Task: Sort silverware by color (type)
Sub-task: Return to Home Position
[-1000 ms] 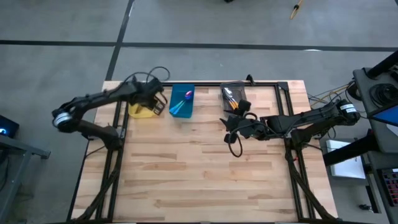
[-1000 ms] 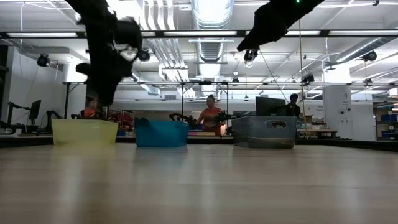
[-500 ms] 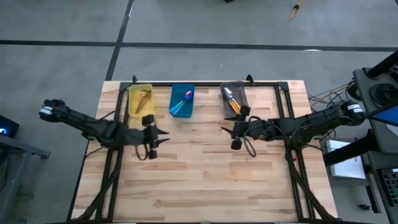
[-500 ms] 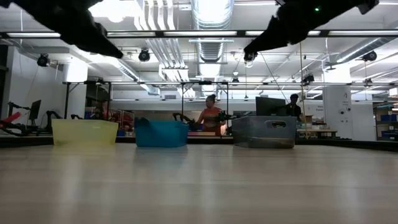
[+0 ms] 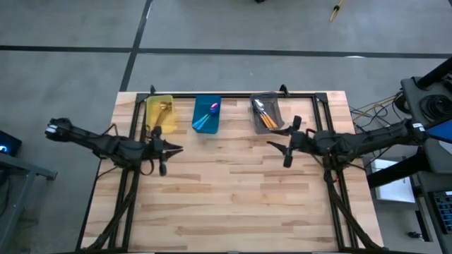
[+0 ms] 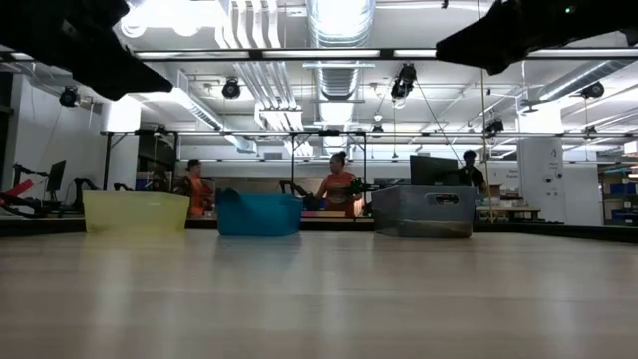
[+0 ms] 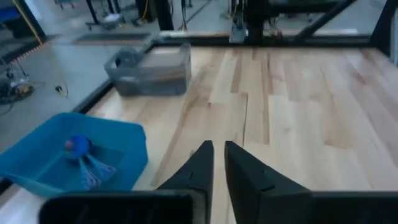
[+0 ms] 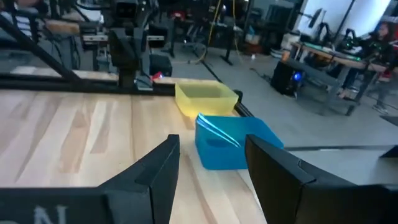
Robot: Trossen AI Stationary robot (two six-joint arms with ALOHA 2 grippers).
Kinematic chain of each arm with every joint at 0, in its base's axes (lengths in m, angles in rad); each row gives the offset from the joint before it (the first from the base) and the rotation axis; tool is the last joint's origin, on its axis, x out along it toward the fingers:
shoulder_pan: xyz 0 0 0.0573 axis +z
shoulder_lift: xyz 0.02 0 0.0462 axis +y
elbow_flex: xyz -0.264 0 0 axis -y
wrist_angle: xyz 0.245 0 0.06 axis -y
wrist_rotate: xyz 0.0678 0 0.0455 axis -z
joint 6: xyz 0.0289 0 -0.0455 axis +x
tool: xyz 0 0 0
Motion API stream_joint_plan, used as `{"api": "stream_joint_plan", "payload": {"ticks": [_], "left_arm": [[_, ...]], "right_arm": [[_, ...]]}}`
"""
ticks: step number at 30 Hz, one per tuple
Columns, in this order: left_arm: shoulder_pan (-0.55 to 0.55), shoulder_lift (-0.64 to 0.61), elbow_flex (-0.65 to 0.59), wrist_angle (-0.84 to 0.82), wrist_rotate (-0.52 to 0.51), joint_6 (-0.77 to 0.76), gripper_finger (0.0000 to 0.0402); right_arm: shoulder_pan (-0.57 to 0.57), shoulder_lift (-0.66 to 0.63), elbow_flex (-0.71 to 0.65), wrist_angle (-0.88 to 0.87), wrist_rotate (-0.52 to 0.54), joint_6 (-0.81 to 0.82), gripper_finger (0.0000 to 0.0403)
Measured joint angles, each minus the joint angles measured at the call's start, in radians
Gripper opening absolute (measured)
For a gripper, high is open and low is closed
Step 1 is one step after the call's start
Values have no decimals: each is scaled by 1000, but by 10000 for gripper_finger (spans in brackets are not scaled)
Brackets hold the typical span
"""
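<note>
Evidently the sorting looks finished, and the step in hand is parking the arms. Over the worktop (image 5: pixel 233 197) the left gripper (image 7: pixel 218 146) hovers empty with its fingers almost touching. The right gripper (image 8: pixel 212 142) hovers spread wide, also empty. Along the far edge, gold spoons (image 5: pixel 164 107) lie in the yellow bin (image 5: pixel 148 116), purple-and-teal spoons (image 5: pixel 209 114) in the blue bin (image 5: pixel 195 113), and orange-handled spoons (image 5: pixel 265 116) in the grey bin (image 5: pixel 277 113). Next, I judge, both arms only need folding home.

The left arm (image 5: pixel 99 143) reaches in low from the left side, stretched nearly straight. Its left gripper (image 5: pixel 175 149) points right, fingers (image 7: pixel 200 163) closed to a thin slit. The right arm (image 5: pixel 367 137) mirrors it from the right side. The right gripper (image 5: pixel 277 146) points left, fingers (image 8: pixel 155 168) spread wide.
</note>
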Motion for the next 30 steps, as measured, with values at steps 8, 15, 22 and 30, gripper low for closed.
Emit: {"api": "stream_joint_plan", "payload": {"ticks": [8, 15, 22, 30], "left_arm": [[14, -222, -65, 0, 23, 54, 5], [15, -428, -152, -4, 23, 57, 1], [17, -497, -191, -33, 23, 49, 1], [17, -506, -231, -35, 24, -21, 1]], "right_arm": [[-9, -172, -97, 8, -26, 0, 173], [-9, -333, -192, 5, -24, 16, 173], [-11, -489, -264, -21, -13, 16, 173], [-11, -695, -268, -285, 56, 57, 173]]}}
